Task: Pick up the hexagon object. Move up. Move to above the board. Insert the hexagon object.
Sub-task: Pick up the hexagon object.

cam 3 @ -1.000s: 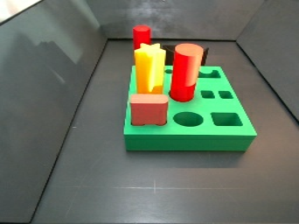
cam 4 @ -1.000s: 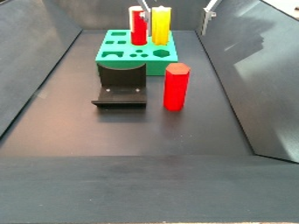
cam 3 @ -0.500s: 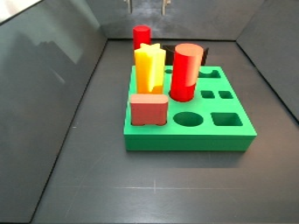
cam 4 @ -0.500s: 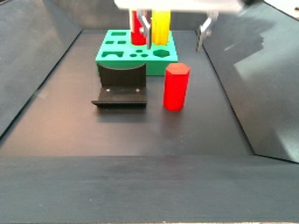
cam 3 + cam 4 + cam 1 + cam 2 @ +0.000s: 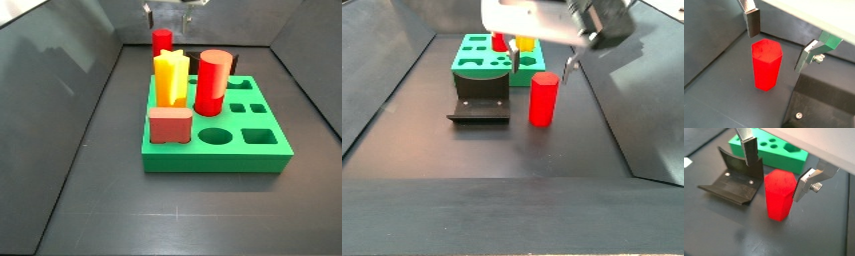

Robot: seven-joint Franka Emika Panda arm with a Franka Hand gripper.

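The hexagon object (image 5: 543, 100) is a tall bright red faceted peg standing upright on the dark floor, apart from the green board (image 5: 476, 62). In a side view only its top (image 5: 162, 40) shows behind the board (image 5: 254, 145). My gripper (image 5: 540, 70) is open above it, fingertips about level with its top, one on each side, not touching. Both wrist views show the peg (image 5: 766, 62) (image 5: 779, 193) between the spread fingers, nearer one than the other.
The board holds a yellow star peg (image 5: 170, 78), a thick round red cylinder (image 5: 213, 80) and a short reddish-brown cube (image 5: 168, 125). The dark fixture (image 5: 480, 100) stands beside the hexagon, close to one finger (image 5: 753, 163). Grey walls enclose the floor.
My gripper has come down from the top of the side views until its open fingers straddle the hexagon's top. The hexagon and the board's pegs have not moved.
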